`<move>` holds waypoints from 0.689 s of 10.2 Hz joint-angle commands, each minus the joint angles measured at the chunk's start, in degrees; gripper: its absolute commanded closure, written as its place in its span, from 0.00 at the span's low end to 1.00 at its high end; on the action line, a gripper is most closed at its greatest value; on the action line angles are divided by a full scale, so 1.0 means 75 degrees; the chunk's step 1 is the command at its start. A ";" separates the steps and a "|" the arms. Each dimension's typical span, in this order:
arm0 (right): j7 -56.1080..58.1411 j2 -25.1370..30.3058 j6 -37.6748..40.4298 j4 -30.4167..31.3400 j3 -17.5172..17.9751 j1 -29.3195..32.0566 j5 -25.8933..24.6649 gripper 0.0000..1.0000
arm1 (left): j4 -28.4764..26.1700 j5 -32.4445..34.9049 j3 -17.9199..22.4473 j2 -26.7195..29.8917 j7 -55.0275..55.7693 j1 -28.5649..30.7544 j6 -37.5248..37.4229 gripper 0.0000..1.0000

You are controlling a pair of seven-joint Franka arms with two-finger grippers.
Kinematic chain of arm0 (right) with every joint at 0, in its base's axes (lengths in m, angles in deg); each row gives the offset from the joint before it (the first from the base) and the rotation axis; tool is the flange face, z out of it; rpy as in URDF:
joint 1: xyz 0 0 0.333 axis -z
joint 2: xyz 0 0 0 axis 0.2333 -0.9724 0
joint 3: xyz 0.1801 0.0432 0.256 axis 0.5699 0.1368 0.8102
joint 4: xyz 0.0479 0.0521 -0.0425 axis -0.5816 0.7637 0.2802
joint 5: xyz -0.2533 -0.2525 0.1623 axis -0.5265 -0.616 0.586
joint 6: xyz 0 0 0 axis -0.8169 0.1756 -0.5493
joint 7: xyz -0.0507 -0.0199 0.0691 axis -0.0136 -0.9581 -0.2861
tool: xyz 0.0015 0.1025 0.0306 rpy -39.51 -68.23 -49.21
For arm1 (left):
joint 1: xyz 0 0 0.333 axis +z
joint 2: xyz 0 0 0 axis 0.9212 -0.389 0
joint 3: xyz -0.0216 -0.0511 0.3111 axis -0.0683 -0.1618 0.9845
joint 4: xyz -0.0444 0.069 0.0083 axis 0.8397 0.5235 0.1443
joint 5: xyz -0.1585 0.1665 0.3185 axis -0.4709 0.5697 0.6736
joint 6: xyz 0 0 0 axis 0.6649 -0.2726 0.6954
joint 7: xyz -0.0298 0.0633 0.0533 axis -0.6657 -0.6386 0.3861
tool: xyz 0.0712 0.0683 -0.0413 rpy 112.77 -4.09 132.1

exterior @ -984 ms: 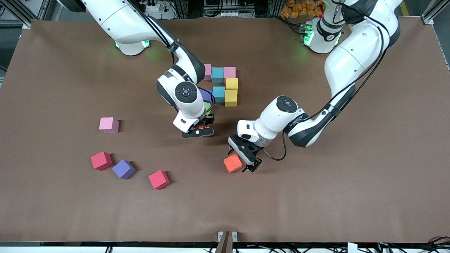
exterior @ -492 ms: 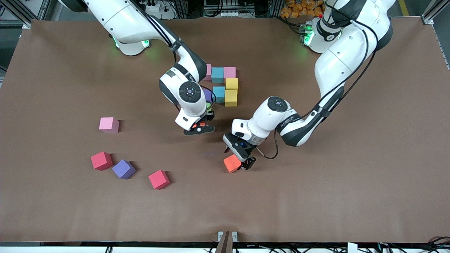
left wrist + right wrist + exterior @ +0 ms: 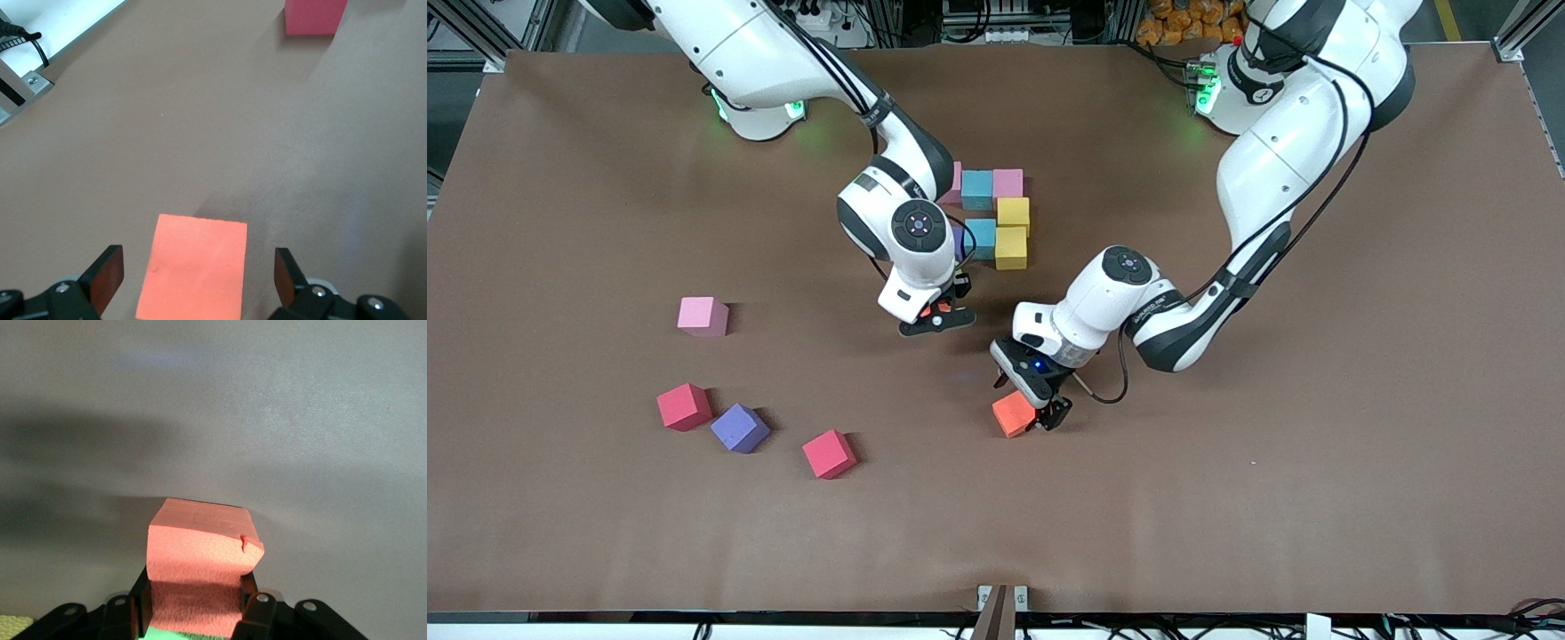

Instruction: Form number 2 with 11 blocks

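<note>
Part of the number 2 lies mid-table: a pink block (image 3: 1008, 182), a light blue block (image 3: 977, 188), two yellow blocks (image 3: 1013, 213) and another light blue block (image 3: 980, 238), with more blocks hidden under the right arm. My right gripper (image 3: 936, 317) (image 3: 195, 603) is just beside these rows, shut on an orange block (image 3: 200, 553). Green foam shows under that block. A second orange block (image 3: 1014, 414) (image 3: 193, 267) rests on the table. My left gripper (image 3: 1033, 405) (image 3: 197, 273) is open and straddles it, with a gap on each side.
Toward the right arm's end lie loose cubes: a pink block (image 3: 703, 316), a purple block (image 3: 739, 428) and two red cubes (image 3: 684, 406) (image 3: 829, 453). One red cube (image 3: 313, 17) also shows in the left wrist view. The brown table (image 3: 1272, 498) has a metal bracket (image 3: 1001, 600) at its near edge.
The right gripper has carried its orange block closer to the rows of blocks. The left gripper has shifted over the table's orange block and now straddles it, still open.
</note>
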 commanded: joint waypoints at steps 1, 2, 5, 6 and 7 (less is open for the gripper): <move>0.0015 0.0031 -0.0088 0.0095 0.0044 -0.0017 -0.0146 1.00 | 0.0219 0.0037 0.0393 -0.0174 -0.0120 -0.0326 0.0471 0.00; 0.0015 0.0031 -0.0112 0.0106 0.0056 -0.0040 -0.0146 1.00 | 0.0219 0.0037 0.0393 -0.0174 -0.0132 -0.0326 0.0471 0.00; -0.0009 0.0020 -0.0194 0.0118 0.0138 -0.0064 -0.0146 1.00 | 0.0219 0.0049 0.0393 -0.0232 -0.0132 -0.0338 0.0483 0.00; -0.0009 0.0019 -0.0205 0.0165 0.0150 -0.0064 -0.0158 1.00 | 0.0219 0.0049 0.0498 -0.0279 -0.0132 -0.0361 0.0506 0.00; 0.0003 0.0031 -0.0461 0.0327 0.0150 -0.0064 -0.0204 1.00 | 0.0219 0.0037 0.0719 -0.0291 -0.0120 -0.0512 0.0727 0.00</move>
